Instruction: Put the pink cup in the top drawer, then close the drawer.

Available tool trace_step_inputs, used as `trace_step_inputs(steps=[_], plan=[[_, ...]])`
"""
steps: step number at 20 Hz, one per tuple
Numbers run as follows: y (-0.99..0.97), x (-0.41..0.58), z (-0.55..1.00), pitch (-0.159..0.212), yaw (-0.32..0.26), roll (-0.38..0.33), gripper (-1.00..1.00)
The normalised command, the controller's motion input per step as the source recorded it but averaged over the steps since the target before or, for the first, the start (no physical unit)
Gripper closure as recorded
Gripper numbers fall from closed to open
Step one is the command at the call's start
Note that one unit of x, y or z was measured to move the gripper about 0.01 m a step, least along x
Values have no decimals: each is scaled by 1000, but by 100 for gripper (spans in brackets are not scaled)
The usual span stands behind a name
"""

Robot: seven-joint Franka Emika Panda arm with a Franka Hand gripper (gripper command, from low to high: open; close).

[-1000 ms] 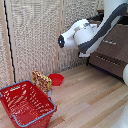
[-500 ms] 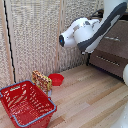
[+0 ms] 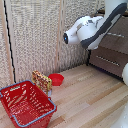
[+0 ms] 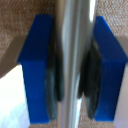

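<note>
In the wrist view, the two dark blue-tipped fingers [image 4: 37,65] of the white boxy gripper [image 4: 72,65] stood on either side of a long thin silver bar handle [image 4: 75,50], with the black inner pads pressed against the bar from both sides; the jaws were therefore closed on the handle, and a brown textured surface showed behind the fingers. In the exterior view, the bulky white robot arm [image 3: 90,30] reached from the 1 o'clock corner of the frame toward the large grey-brown wooden dresser [image 3: 112,52], which occupied the 2 to 3 o'clock region; the gripper itself was hidden behind the arm in that view. The lower drawers of the dresser carried silver bar handles of the same kind [image 3: 107,60]. Which drawer the clamped handle belonged to could not be determined from either view, and whether that drawer stood open or closed was also not visible. The small pale-pink cylindrical cup was not visible in either picture. On the light wooden floor [image 3: 90,100], a red wire-mesh shopping basket [image 3: 25,102] with a blue rim sat at 8 o'clock. A shallow red bowl [image 3: 56,79] lay near the frame centre, just beside a small patterned orange-brown box [image 3: 41,81] that stood at the basket's far corner. Beige slatted wall panels [image 3: 35,35] filled the background from 9 to 12 o'clock.
</note>
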Motion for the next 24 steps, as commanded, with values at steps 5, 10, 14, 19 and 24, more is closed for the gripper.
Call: trace_step_inputs(steps=[5,10,14,19,24], plan=[[-1000,0,261,0,1,1,100],[-971,0,248,-16,9,31,100],[-452,0,124,-65,37,30,-100],[136,-8,0,-42,17,-2,-100],[272,5,13,-57,-34,-7,-100]])
